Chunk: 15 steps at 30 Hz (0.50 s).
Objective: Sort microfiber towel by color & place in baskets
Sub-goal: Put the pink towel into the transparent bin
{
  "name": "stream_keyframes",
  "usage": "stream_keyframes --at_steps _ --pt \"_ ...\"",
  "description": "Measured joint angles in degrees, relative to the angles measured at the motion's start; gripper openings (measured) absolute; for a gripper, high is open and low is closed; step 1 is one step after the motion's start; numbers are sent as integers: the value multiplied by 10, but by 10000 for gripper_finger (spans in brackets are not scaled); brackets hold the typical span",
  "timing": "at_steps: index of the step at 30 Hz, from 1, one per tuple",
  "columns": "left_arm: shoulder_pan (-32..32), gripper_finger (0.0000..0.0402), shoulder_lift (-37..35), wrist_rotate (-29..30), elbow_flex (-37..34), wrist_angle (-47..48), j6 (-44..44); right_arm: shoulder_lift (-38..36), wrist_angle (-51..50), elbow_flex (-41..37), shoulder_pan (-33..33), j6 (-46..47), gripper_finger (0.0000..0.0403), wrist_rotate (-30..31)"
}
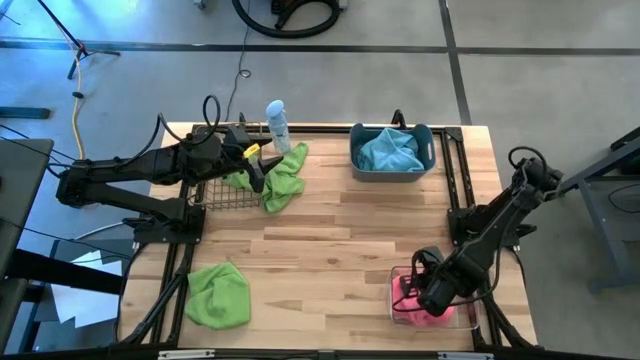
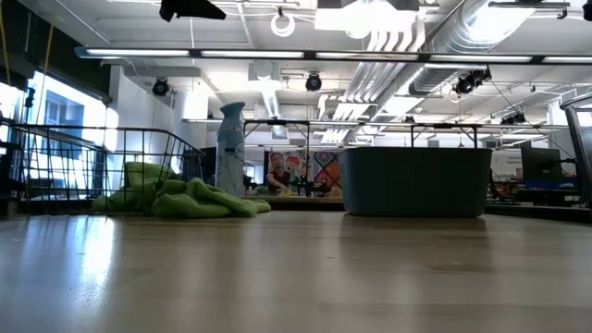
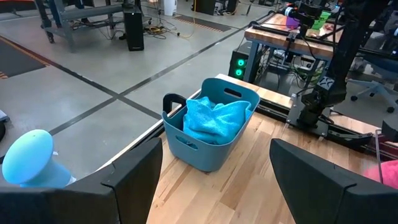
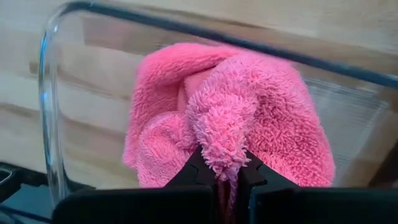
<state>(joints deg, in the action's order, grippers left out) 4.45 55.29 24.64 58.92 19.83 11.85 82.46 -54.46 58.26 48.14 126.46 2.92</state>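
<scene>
Pink towel (image 4: 230,124) sits in the clear box (image 1: 470,318), right jaws (image 1: 415,292) pinching a fold: lifting without release drags it back out. Green towel (image 1: 283,178) drapes over the wire basket (image 1: 222,195) rim under spread left jaws (image 1: 255,168), may slide onto bench (image 1: 340,240).

A white-and-blue spray bottle (image 1: 277,124) stands upright at the far edge of the wooden table (image 1: 330,250). In the low view the bottle (image 2: 231,148) rises above that table (image 2: 296,277). A yellow cable (image 1: 77,120) runs on the grey floor (image 1: 330,85) off the table's far left corner. A black ring-shaped object (image 1: 287,15) lies on that floor beyond the table's far edge.
</scene>
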Motion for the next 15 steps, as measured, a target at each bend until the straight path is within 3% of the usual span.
stream_keyframes --at_steps 15 --pt "0 284 0 0 0 0 0 0 39 -63 -1 10 1 -35"
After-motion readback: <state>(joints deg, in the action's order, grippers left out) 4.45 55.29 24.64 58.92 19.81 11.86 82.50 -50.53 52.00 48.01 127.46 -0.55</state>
